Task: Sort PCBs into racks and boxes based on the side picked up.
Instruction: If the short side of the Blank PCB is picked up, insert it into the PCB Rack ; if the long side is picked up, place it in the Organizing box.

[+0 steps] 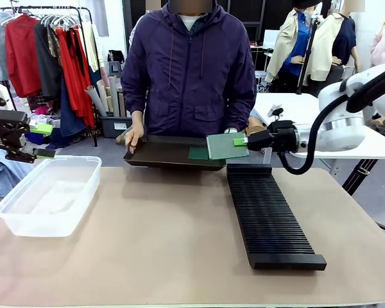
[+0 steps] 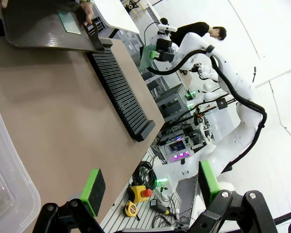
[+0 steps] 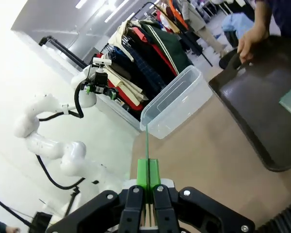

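**Right claw clamped on a PCB by the rack's far end; left claw spread beside the tub**

I am looking across a busy room. A clothes rail [image 1: 45, 38] hung with red and grey garments stands behind my left claw [image 2: 150, 187], and a white table [image 1: 295, 106] stands behind my right claw [image 1: 244, 140]. My work surface is a tan table [image 1: 147, 250], matte and bare across the middle.

The long black rack [image 1: 269, 215] runs from below the right claw toward me, its slots crossways. The clear plastic tub [image 1: 48, 192] sits just below the left claw. A person [image 1: 189, 70] in a purple jacket holds a dark tray [image 1: 160, 156] at the far edge, level with the right claw, with one hand [image 1: 133, 136] on its rim.

The right claw's green pads are pressed together on a PCB [image 1: 226, 145], lifted clear of the table near the rack's far end. A second PCB [image 1: 197, 153] lies flat on the tray, just beside the held one.

The front view gives me the held board's paler face. The right wrist view gives it edge-on, a thin green line between the pads. The left wrist view gives me the left claw's fingers [image 2: 93, 189] standing wide apart with nothing between them, and the tub's rim just beside one.
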You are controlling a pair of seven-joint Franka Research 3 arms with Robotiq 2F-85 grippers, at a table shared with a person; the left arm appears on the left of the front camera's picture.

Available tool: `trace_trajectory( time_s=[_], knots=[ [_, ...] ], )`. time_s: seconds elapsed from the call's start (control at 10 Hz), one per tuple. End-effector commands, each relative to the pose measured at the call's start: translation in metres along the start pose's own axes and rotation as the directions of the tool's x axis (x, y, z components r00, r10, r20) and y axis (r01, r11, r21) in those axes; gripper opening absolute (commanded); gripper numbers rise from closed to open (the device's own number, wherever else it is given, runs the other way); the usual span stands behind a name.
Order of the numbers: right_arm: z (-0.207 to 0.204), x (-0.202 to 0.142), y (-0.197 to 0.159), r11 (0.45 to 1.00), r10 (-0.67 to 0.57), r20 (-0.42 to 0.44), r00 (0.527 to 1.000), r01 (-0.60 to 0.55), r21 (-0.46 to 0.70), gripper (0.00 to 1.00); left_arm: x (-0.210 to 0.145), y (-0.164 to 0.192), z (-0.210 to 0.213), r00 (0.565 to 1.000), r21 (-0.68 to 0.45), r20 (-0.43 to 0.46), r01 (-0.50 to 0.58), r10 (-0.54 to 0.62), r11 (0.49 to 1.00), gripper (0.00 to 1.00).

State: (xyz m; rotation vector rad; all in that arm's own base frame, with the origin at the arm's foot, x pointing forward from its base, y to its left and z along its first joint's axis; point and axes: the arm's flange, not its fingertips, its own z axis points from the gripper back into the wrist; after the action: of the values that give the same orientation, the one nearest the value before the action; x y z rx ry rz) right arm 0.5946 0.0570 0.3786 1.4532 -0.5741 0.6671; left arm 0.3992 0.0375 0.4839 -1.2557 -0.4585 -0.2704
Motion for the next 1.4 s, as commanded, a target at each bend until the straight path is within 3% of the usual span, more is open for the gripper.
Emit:
trace_trajectory(
  time_s=[0.0,0.4,0.8,1.3],
  knots=[
    [0.021,-0.011,0.005,0.99,0.137,-0.002,0.991,-0.137,0.028,0.0,0.0,-0.002,0.001,1.0,-0.011,0.004,-0.01,0.01,1.0,1.0],
    [0.062,-0.016,0.006,0.96,0.255,-0.023,0.967,-0.251,0.123,0.0,0.0,-0.002,0.001,1.0,-0.011,0.004,-0.01,0.01,1.0,1.0],
    [0.105,-0.034,-0.011,0.875,0.475,-0.083,0.876,-0.46,0.155,0.0,0.0,-0.002,0.001,1.0,-0.011,0.004,-0.01,0.01,1.0,1.0],
    [0.127,-0.067,-0.042,0.771,0.622,0.031,0.783,-0.618,0.155,0.0,0.0,-0.002,0.001,1.0,-0.011,0.004,-0.01,0.01,1.0,1.0]
  ],
)
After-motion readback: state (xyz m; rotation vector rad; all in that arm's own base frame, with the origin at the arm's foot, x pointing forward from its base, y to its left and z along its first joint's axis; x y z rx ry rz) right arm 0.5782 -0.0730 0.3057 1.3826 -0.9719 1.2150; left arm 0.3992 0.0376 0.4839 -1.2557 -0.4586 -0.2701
